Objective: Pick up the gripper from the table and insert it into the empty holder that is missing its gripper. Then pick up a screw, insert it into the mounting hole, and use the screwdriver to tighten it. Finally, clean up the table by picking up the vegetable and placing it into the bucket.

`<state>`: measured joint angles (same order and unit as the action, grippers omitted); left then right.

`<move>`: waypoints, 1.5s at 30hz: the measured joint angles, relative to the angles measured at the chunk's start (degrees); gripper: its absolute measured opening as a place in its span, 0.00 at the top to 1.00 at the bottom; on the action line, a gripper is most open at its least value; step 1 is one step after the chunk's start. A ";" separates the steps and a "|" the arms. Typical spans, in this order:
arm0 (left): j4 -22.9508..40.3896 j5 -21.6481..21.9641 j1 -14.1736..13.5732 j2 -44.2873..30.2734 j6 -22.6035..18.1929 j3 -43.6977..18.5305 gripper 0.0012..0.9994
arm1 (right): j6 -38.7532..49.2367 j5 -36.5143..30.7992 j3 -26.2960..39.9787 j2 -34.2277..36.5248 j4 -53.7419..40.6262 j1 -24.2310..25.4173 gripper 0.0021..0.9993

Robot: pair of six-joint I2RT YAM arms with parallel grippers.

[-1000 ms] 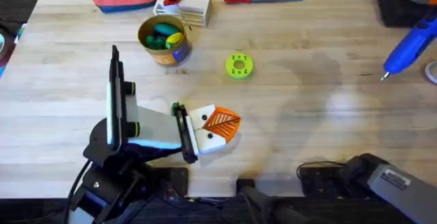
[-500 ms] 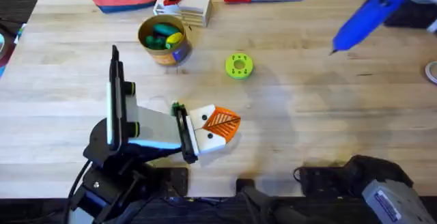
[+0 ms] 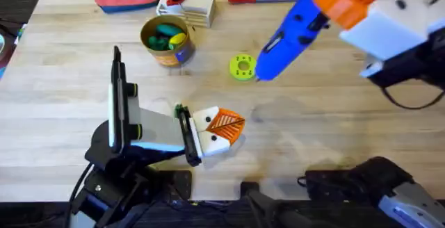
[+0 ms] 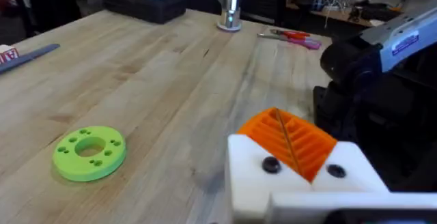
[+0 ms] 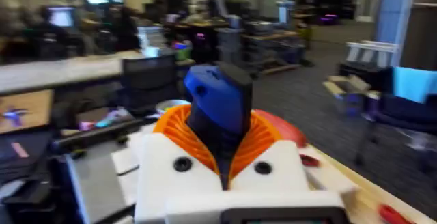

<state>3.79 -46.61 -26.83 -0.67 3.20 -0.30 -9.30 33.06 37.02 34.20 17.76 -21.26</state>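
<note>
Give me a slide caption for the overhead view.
Right gripper carries the blue screwdriver over the table toward the white holder held by the left gripper.

screwdriver: thick bright blue cylindrical handle with a short metal tip (image 3: 290, 35), held in the air and tilted, tip pointing down beside a lime-green disc.
gripper: small orange ribbed plastic wedge (image 3: 226, 124), seated between the white parts at the near-middle of the table.
holder: white angular plastic finger base (image 3: 211, 142) with small dark holes, carrying the orange wedge.
bucket: small round tan-yellow bucket (image 3: 167, 52), upright at the far left.
vegetable: dark green toy (image 3: 158, 43), lying inside the bucket among other toys.
</note>
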 joint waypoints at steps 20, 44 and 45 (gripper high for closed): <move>-0.11 1.40 0.00 0.00 0.00 -0.02 1.00 | -1.51 -2.34 -0.22 17.32 18.10 -20.47 0.99; -0.11 1.40 0.00 0.00 0.00 0.00 1.00 | -4.20 -2.71 -0.22 20.28 16.70 -21.68 0.99; -0.11 1.40 0.00 0.00 0.00 0.00 1.00 | -4.20 -2.79 -0.22 20.30 16.72 -21.64 0.99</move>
<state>3.68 -45.21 -26.83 -0.67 3.20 -0.30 -13.50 30.28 36.80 54.50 34.48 -42.90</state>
